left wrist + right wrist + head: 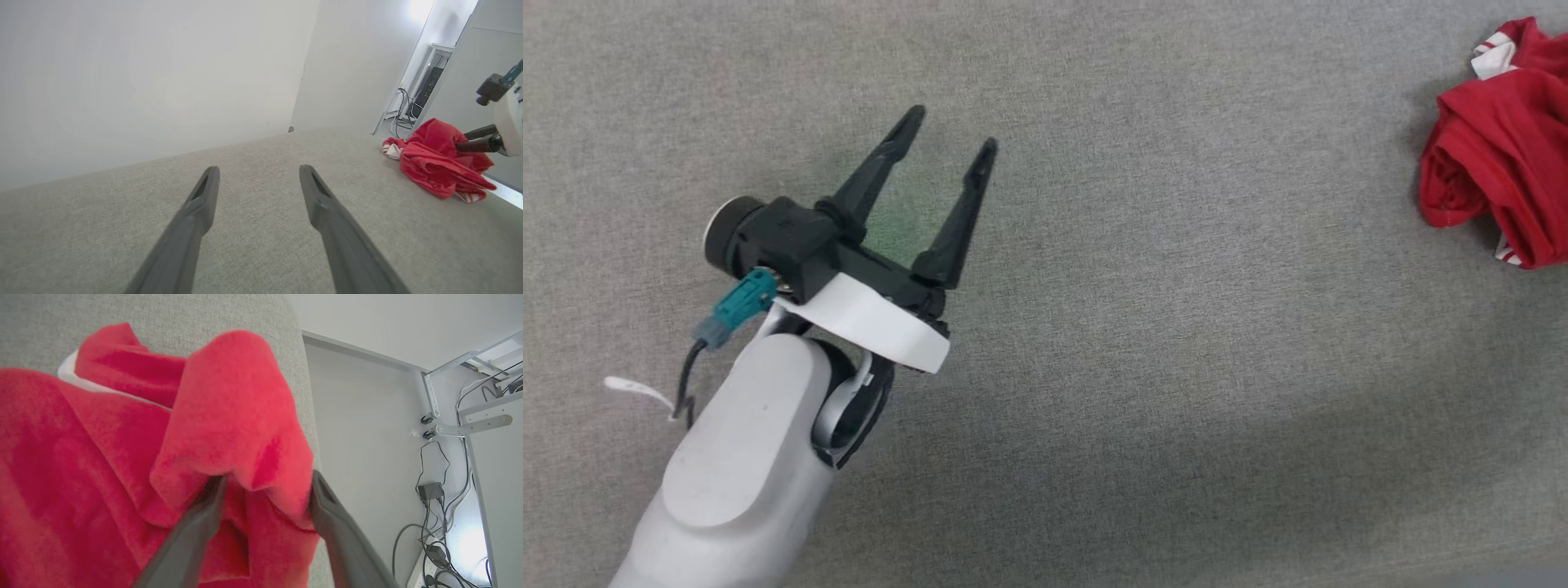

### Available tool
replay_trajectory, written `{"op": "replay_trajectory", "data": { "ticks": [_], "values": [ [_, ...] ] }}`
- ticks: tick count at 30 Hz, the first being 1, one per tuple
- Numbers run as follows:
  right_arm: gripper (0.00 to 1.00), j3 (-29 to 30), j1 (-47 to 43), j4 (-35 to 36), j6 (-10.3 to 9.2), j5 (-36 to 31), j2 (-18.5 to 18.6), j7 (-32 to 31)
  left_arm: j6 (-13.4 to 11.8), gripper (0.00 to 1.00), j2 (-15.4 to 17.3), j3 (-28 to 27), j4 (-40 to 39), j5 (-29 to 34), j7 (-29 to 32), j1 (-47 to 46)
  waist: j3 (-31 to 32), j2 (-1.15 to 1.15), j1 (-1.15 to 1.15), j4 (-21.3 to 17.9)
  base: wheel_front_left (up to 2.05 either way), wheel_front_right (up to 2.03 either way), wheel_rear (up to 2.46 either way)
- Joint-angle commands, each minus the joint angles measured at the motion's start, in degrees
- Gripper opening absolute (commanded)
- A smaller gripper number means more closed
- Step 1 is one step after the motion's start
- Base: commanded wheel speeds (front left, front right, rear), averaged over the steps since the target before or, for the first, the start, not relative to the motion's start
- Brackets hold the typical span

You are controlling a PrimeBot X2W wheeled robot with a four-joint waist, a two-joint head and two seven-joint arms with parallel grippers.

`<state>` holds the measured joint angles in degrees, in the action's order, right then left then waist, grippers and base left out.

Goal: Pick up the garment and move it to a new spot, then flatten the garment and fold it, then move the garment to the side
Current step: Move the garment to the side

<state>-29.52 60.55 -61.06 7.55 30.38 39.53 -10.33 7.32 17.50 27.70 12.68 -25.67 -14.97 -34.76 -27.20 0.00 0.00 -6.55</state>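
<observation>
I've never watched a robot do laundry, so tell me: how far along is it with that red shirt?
It looks nearly finished: the garment lies loosely bundled at the edge of the grey surface. In hand: the right gripper is opening astride a fold of it, letting it go. The left gripper is open above bare surface. Only letting go and drawing the arms back remain.

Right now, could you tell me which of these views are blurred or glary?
Head view: sharp, evenly lit, shirt cut off at the right edge. Left wrist view: glare at the top right. Right wrist view: shirt blurred, close to the lens.
</observation>
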Motion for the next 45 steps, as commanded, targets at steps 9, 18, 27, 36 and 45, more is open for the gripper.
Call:
{"op": "replay_trajectory", "data": {
  "ticks": [9,18,27,36,45],
  "values": [
    [1.0,-0.7,1.1,0.7,-0.13,2.8,0.0,3.7,0.2,1.0,0.7,-4.5,0.2,-2.3,-0.3,3.8,3.1,0.0,0.0,-0.4,0.0,0.0,0.0],
    [1.0,-0.7,-2.9,5.1,-0.13,8.0,-2.3,9.4,0.2,1.0,0.1,-10.3,-1.8,-0.9,-0.3,9.1,7.5,0.0,0.0,0.8,0.0,0.0,0.0],
    [1.0,0.1,-9.5,10.9,-0.13,10.1,-3.1,17.4,0.2,1.0,-0.3,-16.0,-3.3,0.2,-0.3,14.7,11.8,0.0,0.0,2.9,0.0,0.0,0.0],
    [1.0,3.0,-19.8,18.8,-0.13,10.8,-5.6,24.0,0.2,1.0,-0.3,-22.6,-4.9,0.9,-0.3,22.8,16.3,0.0,0.0,5.0,0.0,0.0,0.0],
    [1.0,13.6,-34.0,29.4,-0.13,4.3,-10.6,25.4,0.2,1.0,-2.6,-28.8,-7.4,2.9,-0.3,32.3,20.2,0.0,0.0,6.6,0.0,0.0,0.0]
  ]
}}
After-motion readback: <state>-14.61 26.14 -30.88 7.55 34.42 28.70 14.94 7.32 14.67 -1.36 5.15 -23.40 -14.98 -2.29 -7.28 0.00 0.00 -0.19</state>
